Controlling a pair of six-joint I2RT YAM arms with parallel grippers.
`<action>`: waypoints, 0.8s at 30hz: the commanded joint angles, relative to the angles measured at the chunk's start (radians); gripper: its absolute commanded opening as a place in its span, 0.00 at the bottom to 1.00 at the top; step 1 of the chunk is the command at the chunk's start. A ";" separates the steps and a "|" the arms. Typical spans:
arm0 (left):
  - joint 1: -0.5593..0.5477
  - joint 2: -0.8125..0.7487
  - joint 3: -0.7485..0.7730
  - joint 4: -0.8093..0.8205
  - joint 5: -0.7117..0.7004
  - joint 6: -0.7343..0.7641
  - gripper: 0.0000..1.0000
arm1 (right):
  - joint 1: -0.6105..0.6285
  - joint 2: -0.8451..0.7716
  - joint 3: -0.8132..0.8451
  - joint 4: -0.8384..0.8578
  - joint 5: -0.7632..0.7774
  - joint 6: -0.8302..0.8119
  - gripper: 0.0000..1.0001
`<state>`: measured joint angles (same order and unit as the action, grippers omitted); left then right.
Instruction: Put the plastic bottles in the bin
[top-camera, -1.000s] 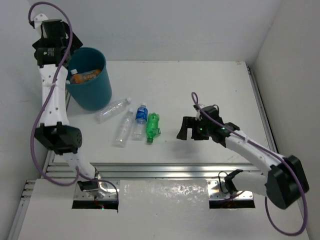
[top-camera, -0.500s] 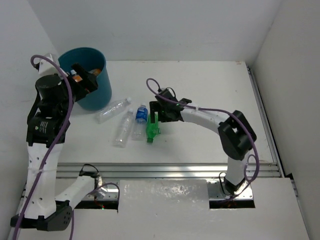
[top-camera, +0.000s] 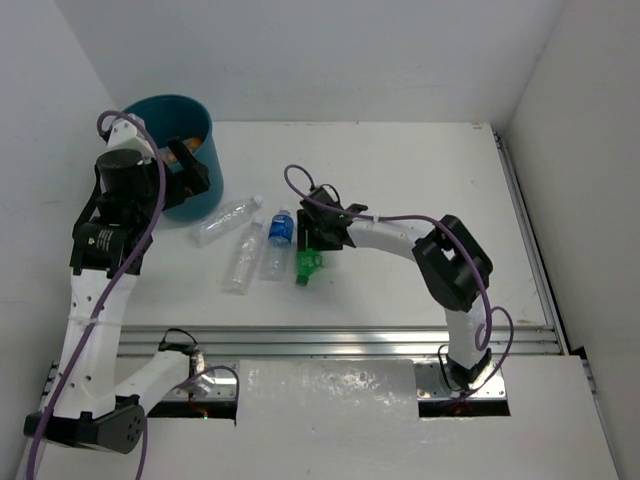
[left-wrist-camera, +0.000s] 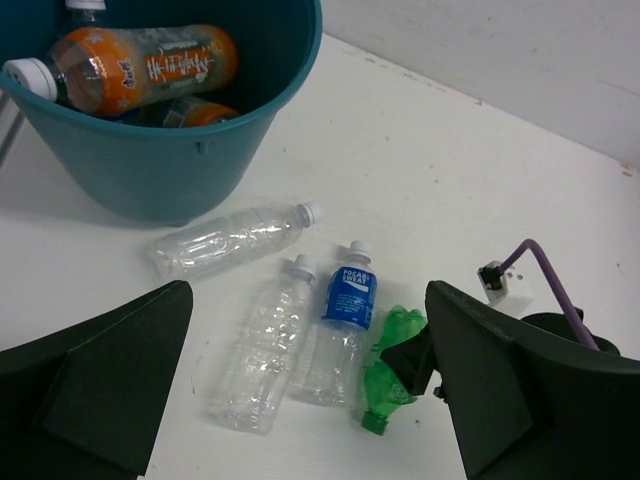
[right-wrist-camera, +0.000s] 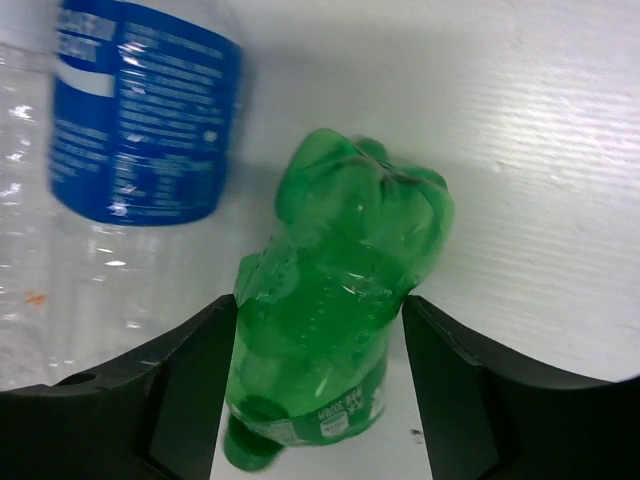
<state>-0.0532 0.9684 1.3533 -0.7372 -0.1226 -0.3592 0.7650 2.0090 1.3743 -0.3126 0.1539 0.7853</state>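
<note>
The green bottle (top-camera: 307, 259) (right-wrist-camera: 335, 300) lies on the table with its cap toward the arms. My right gripper (top-camera: 313, 240) (right-wrist-camera: 318, 330) is down over it, one finger against each side, closing on it. Left of it lie a blue-labelled bottle (top-camera: 281, 238) (left-wrist-camera: 347, 310) and two clear bottles (top-camera: 246, 258) (top-camera: 226, 220). The teal bin (top-camera: 195, 195) (left-wrist-camera: 150, 170) stands at the back left with two orange bottles (left-wrist-camera: 150, 65) inside. My left gripper (top-camera: 186, 172) (left-wrist-camera: 300, 370) hangs wide open just in front of the bin, holding nothing.
The right arm (top-camera: 400, 235) stretches across the table's middle toward the bottles. A metal rail (top-camera: 330, 340) runs along the near edge. White walls close in the left, back and right sides.
The right arm swung left to the green bottle and its jaws closed in around it. The left arm came down from above the bin to its near side.
</note>
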 joint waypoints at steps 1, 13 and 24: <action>-0.007 -0.020 -0.020 0.047 0.043 0.019 1.00 | -0.042 -0.035 -0.115 -0.074 0.069 -0.006 0.66; -0.008 -0.036 -0.086 0.094 0.213 -0.014 1.00 | -0.104 -0.272 -0.386 0.064 -0.026 -0.156 0.40; -0.209 -0.025 -0.347 0.436 0.511 -0.172 1.00 | -0.122 -0.723 -0.520 0.170 -0.221 -0.394 0.19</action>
<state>-0.1978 0.9501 1.0412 -0.4976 0.2916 -0.4713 0.6548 1.3975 0.8455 -0.2260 0.0193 0.4919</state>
